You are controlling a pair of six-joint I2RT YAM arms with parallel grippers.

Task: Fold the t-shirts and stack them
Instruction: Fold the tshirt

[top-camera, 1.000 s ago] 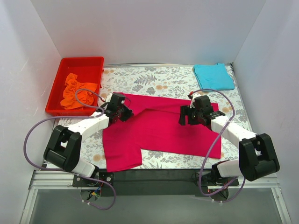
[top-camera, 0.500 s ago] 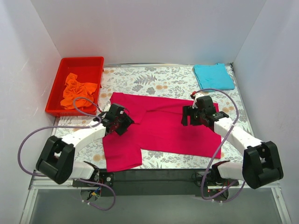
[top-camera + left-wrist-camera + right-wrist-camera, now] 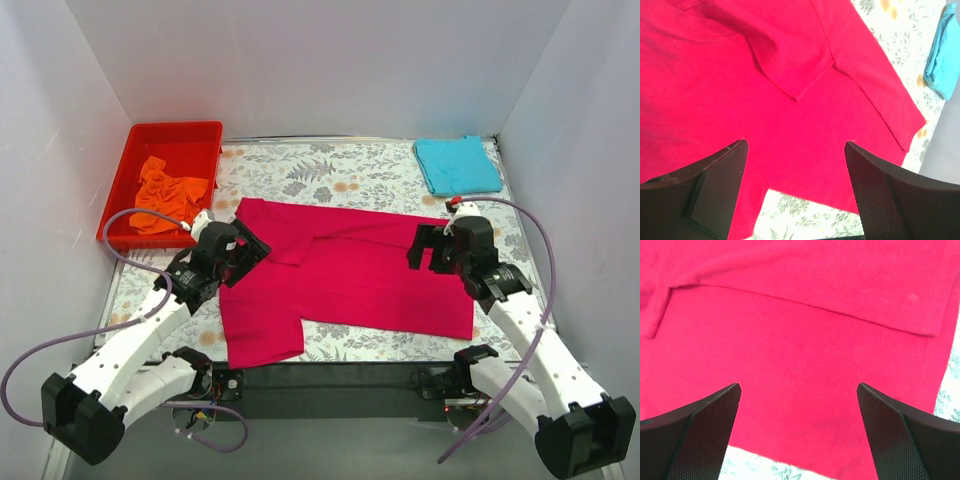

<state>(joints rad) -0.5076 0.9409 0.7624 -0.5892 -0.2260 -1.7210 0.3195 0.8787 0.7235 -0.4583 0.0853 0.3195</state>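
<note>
Left gripper (image 3: 243, 258) hangs over the pink shirt (image 3: 350, 285), fingers wide apart, holding nothing. Right gripper (image 3: 424, 248) does the same. The pink shirt lies spread out under both. A folded blue shirt (image 3: 457, 165) sits well past the right gripper. An orange shirt (image 3: 165, 193) lies crumpled in the red bin (image 3: 125, 170) past the left gripper.

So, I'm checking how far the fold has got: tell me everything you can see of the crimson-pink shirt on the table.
The crimson-pink t-shirt is soft, matte, plain cloth lying flat in the middle of the floral table surface. Its far strip looks folded over onto the body, leaving a straight edge, and one sleeve is tucked in as a pointed flap. At the left, a part juts toward the near edge. The left gripper and right gripper hover open over it, gripping nothing.
</note>
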